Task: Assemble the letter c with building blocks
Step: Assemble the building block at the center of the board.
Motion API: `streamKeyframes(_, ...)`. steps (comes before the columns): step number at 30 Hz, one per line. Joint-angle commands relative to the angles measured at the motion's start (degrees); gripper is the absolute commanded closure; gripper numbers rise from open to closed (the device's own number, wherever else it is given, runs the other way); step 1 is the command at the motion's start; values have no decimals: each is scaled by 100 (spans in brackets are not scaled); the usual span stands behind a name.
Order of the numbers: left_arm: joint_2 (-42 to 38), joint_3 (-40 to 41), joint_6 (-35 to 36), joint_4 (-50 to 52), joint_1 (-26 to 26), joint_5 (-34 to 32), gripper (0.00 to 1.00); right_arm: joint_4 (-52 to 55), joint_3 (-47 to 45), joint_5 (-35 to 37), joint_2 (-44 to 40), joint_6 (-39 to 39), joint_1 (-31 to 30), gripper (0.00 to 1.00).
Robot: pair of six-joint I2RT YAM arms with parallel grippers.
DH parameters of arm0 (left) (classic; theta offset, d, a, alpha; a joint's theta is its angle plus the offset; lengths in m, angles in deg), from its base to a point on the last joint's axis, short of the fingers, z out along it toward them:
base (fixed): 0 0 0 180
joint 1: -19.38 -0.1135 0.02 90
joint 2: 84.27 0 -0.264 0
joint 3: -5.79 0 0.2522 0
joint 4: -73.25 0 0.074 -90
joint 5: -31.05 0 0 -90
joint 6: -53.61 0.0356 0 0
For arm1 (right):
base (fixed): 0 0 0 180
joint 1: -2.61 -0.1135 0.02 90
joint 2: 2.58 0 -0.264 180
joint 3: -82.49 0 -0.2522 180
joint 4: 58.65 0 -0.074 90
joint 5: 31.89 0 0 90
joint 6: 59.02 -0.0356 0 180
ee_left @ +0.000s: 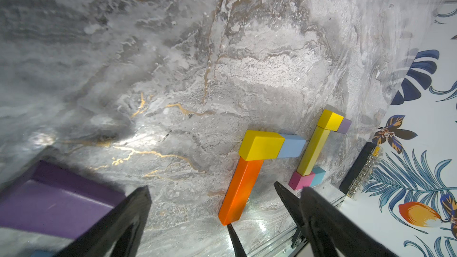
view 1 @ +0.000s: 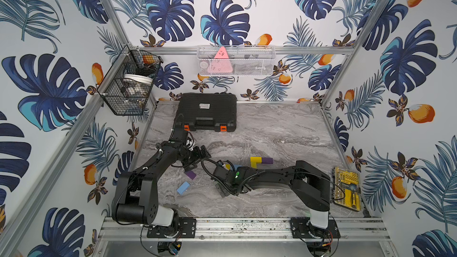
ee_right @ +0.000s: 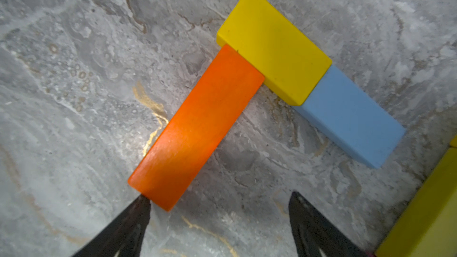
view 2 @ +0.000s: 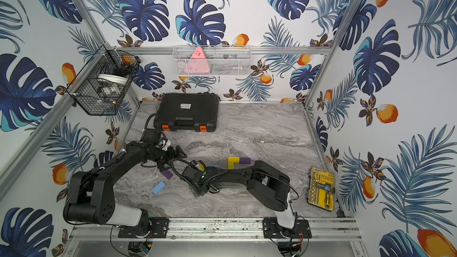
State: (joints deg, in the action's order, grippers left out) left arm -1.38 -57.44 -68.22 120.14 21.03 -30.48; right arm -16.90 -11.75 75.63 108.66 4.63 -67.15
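I see the table (view 1: 284, 132) with the case (view 1: 206, 111) at its back edge. The left gripper (ee_left: 225, 188) is spread wide and empty. A purple block (ee_left: 57, 199) lies by one finger, with a blue block (view 1: 183, 187) near it. The right gripper (ee_right: 221, 197) is wide too and grips nothing — one fingertip (ee_right: 143, 206) touches the end of the orange block (ee_right: 195, 127). That block butts a yellow block (ee_right: 274, 45), which meets a second blue block (ee_right: 351, 117) end to end — all mid-table.

I see a purple block (view 1: 190, 175) and a light blue block (view 1: 183, 188) apart at the front left of the table, and a yellow block (view 1: 254, 160) to their right.
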Motion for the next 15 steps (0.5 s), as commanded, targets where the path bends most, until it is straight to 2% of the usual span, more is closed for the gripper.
streamKeyframes(1,14,-19,1,-7,3,36,1,23,17,70,-14,-28,30,11)
streamKeyframes(10,-16,-19,-24,-17,5,92,1,-29,-66,-147,-336,-208,139,11)
streamKeyframes(15,-136,34,-55,-46,11,141,1,-65,-250,-759,-1032,-1210,631,12)
